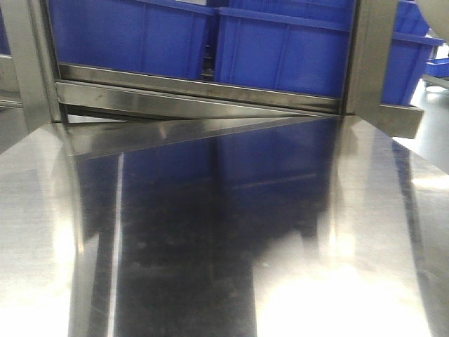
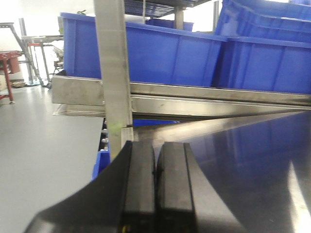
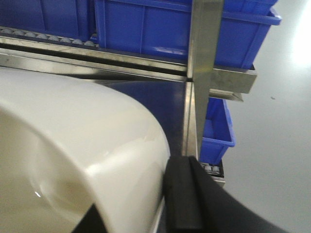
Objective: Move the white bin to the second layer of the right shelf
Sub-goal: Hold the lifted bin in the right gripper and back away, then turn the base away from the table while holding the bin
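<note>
The white bin (image 3: 73, 145) fills my right wrist view, over the steel tabletop (image 1: 210, 246) and short of the blue crates (image 3: 146, 29). My right gripper (image 3: 170, 199) seems clamped on its wall. My left gripper (image 2: 155, 184) is pressed closed, empty.

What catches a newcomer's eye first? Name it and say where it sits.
The blue crates, lined up on the rack level behind the shiny steel tabletop, which mirrors their blue. Next the white bin, filling the right wrist view's lower left, with the right gripper on its wall.
</note>
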### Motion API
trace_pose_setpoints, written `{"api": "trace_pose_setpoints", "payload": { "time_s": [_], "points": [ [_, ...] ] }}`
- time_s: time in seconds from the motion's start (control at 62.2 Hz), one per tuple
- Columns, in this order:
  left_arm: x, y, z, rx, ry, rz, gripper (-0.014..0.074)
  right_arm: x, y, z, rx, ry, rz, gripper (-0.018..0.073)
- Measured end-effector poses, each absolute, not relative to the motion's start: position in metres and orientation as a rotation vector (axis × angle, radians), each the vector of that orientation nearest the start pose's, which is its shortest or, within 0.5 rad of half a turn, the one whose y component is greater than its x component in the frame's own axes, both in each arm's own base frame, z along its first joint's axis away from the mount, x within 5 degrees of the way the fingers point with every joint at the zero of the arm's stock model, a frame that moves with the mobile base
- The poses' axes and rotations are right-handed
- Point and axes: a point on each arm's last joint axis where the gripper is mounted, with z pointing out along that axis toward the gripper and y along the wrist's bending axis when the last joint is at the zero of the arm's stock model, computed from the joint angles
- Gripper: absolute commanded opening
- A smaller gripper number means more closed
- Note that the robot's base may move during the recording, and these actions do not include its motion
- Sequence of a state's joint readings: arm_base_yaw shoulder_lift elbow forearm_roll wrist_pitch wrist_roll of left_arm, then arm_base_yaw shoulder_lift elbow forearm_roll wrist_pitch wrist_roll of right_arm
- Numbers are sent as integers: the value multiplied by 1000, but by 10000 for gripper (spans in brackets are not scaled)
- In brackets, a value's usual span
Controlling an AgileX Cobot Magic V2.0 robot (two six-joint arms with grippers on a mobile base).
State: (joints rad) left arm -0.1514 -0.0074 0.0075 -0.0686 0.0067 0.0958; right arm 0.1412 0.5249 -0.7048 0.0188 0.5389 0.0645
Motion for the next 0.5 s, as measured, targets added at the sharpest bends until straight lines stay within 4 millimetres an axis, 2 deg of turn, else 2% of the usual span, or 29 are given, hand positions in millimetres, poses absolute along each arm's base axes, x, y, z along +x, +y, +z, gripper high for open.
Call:
{"api": "trace_pose_setpoints", "payload": {
  "time_s": [0.499],
  "points": [
    [55, -8, 210, 133, 1485, -101, 85, 98, 15, 361, -63, 1845, 164, 52]
  ]
}}
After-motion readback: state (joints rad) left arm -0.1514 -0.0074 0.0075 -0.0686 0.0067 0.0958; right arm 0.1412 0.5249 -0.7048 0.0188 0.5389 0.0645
